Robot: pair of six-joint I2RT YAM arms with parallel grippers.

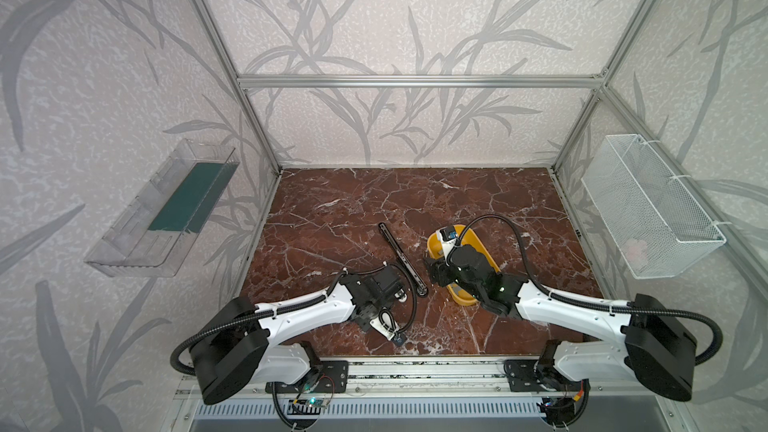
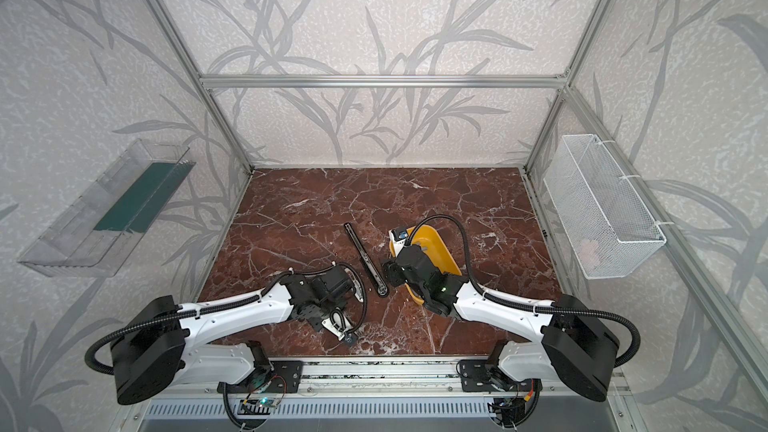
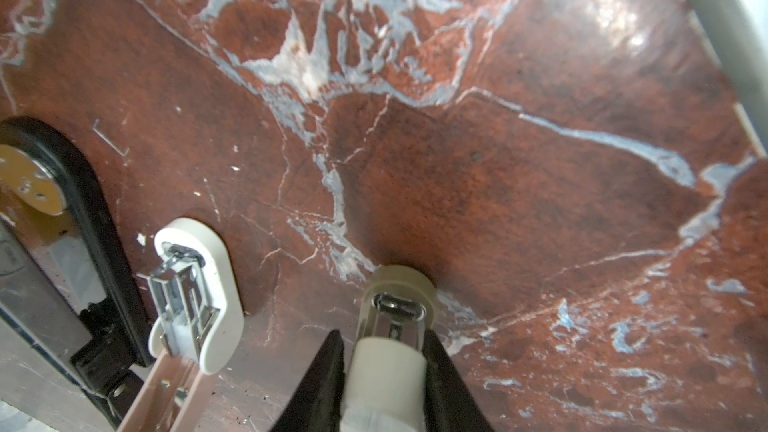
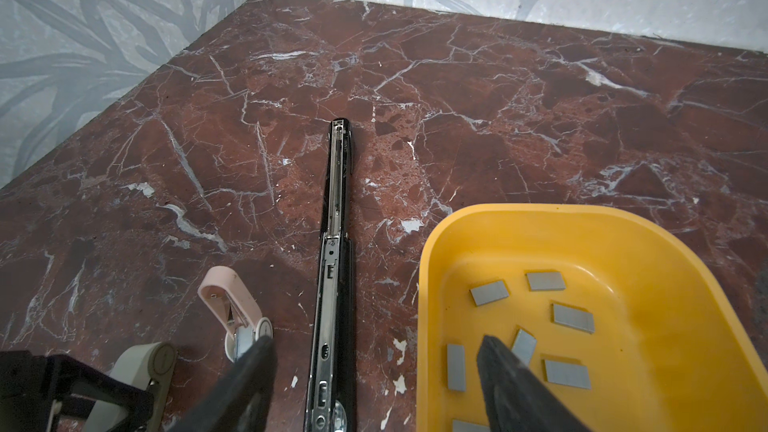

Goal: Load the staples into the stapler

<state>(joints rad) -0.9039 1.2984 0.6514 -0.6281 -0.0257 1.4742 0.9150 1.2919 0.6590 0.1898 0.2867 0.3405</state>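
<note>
Three walls in grey leaf-print wallpaper box in the cell, with a silver aluminium frame along the corners and across the back. Tabletop is glossy red-brown marble with white veins, a glare patch and small pale flecks. A thin loose wire staple lies on it near the black stapler's anvil end. Clear plastic bin hangs on the left wall with a dark green slab inside. White wire-mesh basket hangs on the right wall, with something pale in it, too blurred to name. Long black stapler lies opened flat mid-tabletop, metal channel up. Yellow tray just right of it holds the staples: seven grey strips visible, scattered on its floor. Pink-and-white mini stapler lies open on the black stapler's other side. Left gripper pinches a cream mini stapler, nose toward the marble. Right gripper is spread wide, holding nothing, one finger above the tray, the other near the pink-and-white one.
</note>
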